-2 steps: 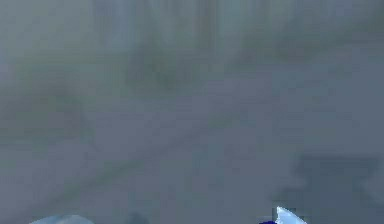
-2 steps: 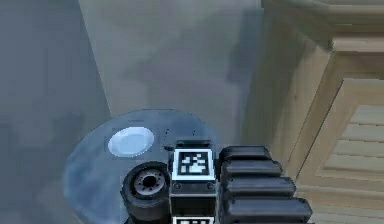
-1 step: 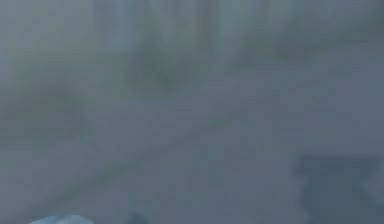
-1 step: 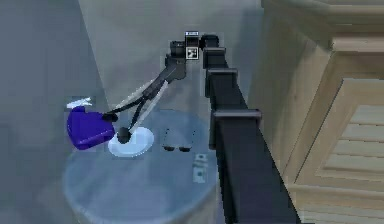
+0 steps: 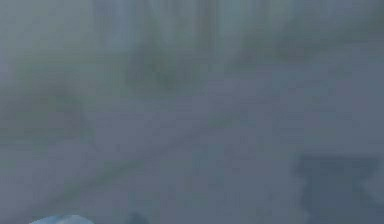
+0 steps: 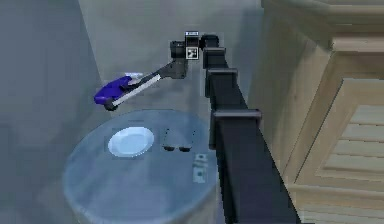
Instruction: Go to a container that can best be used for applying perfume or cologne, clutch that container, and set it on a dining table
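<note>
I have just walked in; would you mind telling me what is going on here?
The Stretch robot's arm reaches out to its side, and the gripper holds a small blue thing, clear of every surface, near the far edge of a round table. On the table lie a white plate and a pair of small dark things. A wooden cabinet stands at the arm side view's right.
</note>
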